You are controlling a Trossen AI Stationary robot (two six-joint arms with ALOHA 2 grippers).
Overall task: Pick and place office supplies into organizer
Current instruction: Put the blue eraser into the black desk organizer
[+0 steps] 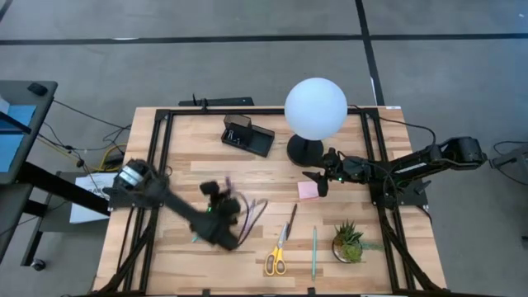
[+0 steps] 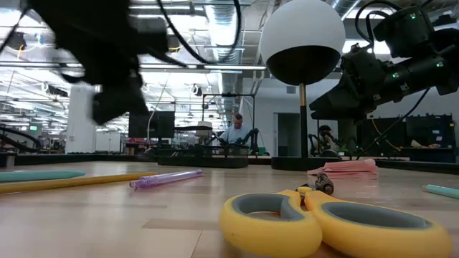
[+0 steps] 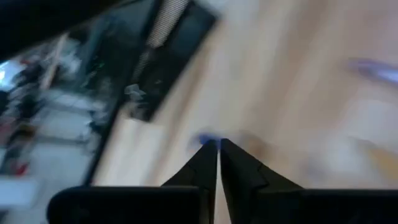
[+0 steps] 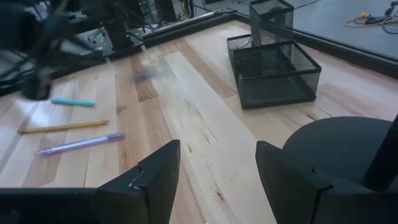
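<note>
Two arms at the table. Left gripper (image 1: pixel 216 191) sits mid-table, fingers (image 3: pixel 208 163) pressed together, w/ a small blue thing (image 3: pixel 205 139) right at the tips. Looks pinched, but it's blurred, so can't say for sure what it is or whether it's truly held. Right gripper (image 1: pixel 317 182) waits by the lamp base, jaws apart, nothing between them, just above the pink sticky pad (image 1: pixel 309 190).

Count, top-down: 1 black mesh organizer (image 1: pixel 247 134) near the far edge, left of the white globe lamp (image 1: pixel 315 108). From the right wrist cam it shows a tall cup section plus low trays, one with small metal clips in it. 1 pr yellow-handled scissors (image 1: pixel 277 255) near the front edge. 1 teal pen (image 1: pixel 313 252) beside them, then 1 potted plant (image 1: pixel 348 242) further right. 1 dark pen (image 1: pixel 292 221) just above the scissors.

Right wrist cam adds 3 more: a short teal piece (image 4: pixel 73 101), a yellow pencil (image 4: pixel 63 127) and a purple pen (image 4: pixel 79 143), lying roughly parallel on the wood, well apart from the organizer.

Hard to make out: from above the left arm covers most of that trio; only the purple pen's end, the teal piece's end and a dark cable loop peek out. The left arm is motion-smeared in every view. At table height the scissors fill the foreground w/ blades mostly hidden, and the pad (image 2: pixel 344 169) sits behind them. A person (image 2: pixel 235 132) is seated far back in the room, too small for detail.
</note>
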